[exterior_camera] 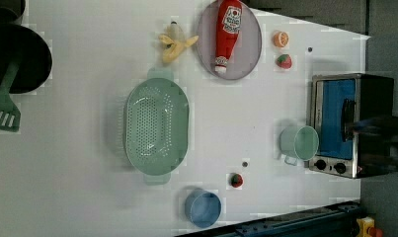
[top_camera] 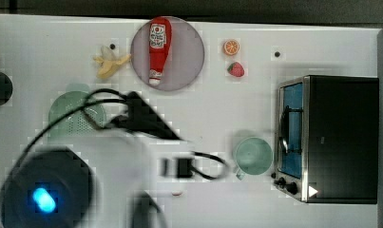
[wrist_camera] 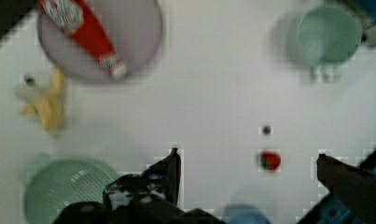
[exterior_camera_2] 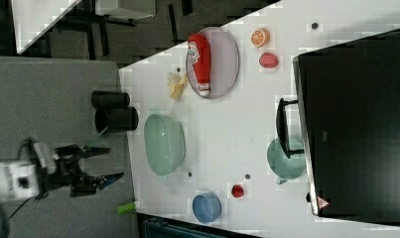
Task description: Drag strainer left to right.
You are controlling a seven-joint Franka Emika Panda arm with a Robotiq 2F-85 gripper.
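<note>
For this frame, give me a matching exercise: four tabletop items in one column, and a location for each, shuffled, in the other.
Items:
1. ketchup bottle
2. strainer
3. green mug
4. peeled banana

Locations, as the left view shows them:
A. just in front of the toaster oven
B. lying on the grey plate
C. on the bare table, left of the plate
D. mid-table, above the blue bowl

Pairs: 1-B, 2-D, 3-A, 4-C
</note>
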